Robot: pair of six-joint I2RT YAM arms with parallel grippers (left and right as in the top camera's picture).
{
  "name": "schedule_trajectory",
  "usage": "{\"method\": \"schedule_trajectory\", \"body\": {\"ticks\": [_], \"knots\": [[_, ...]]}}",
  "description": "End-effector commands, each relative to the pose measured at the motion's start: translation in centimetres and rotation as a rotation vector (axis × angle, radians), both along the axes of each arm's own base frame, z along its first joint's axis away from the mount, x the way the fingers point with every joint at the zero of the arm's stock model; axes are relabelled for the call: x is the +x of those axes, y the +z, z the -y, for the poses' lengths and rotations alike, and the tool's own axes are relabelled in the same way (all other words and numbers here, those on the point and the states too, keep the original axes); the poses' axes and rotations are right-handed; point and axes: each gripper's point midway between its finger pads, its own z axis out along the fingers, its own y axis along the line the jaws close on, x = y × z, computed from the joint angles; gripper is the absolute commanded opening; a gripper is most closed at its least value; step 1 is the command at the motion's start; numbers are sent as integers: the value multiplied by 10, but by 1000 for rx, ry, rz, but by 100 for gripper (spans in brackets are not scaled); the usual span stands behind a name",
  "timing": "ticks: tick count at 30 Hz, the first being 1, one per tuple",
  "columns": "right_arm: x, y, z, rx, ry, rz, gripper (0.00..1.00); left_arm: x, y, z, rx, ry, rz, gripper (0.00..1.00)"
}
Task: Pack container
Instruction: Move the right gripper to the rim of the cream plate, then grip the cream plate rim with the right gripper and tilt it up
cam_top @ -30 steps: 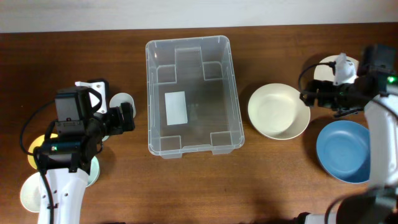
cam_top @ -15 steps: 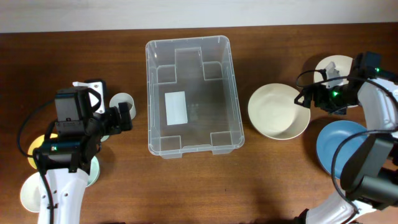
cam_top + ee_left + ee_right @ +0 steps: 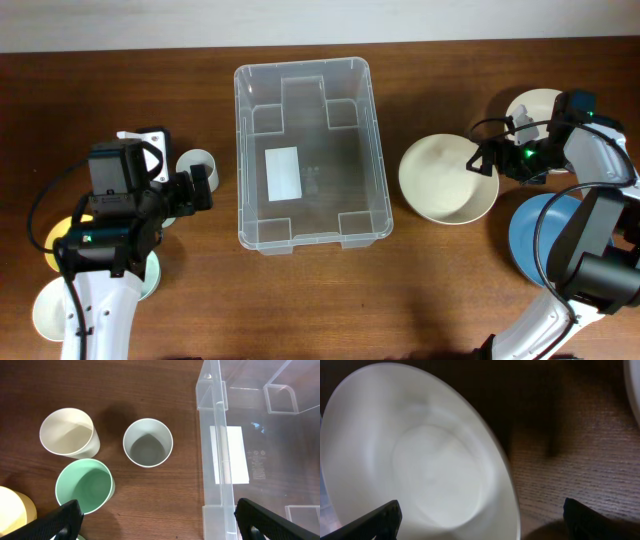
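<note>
The container (image 3: 305, 64) stands empty in the middle of the bench (image 3: 120, 80); the left end effector (image 3: 161, 519) is spread, and the right end effector (image 3: 487, 160), spread too at the edge of the cream bowl (image 3: 440, 182), may pinch only the thin rim and let it slip.

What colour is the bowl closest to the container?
The bowl is cream, shown best in the overhead view.

The table (image 3: 450, 280) under my arms is brown wood with a fine grain and a dull sheen. At centre frame the container (image 3: 340, 170) is clear glossy plastic. Its label (image 3: 282, 172) looks like matt white paper. The cream bowl (image 3: 440, 185) at right and the blue bowl (image 3: 545, 245) at lower right are smooth and softly shiny. Through my left wrist camera, the white cup (image 3: 147, 442) and the green cup (image 3: 84, 485) look smooth and matt.
</note>
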Motion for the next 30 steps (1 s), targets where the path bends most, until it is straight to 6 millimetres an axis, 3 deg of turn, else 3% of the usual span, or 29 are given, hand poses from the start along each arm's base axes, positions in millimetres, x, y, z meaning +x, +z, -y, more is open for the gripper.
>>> {"method": "schedule_trajectory", "body": {"ticks": [1, 16, 25, 30], "knots": [[5, 1, 2, 6, 12, 20, 99, 3, 9, -3, 17, 0, 20, 100], [-7, -12, 4, -14, 8, -30, 99, 2, 8, -3, 17, 0, 13, 100], [-18, -27, -7, 3, 23, -61, 100, 2, 8, -3, 17, 0, 13, 100], [-16, -27, -18, 2, 50, -61, 94, 2, 8, -3, 17, 0, 13, 100]]}}
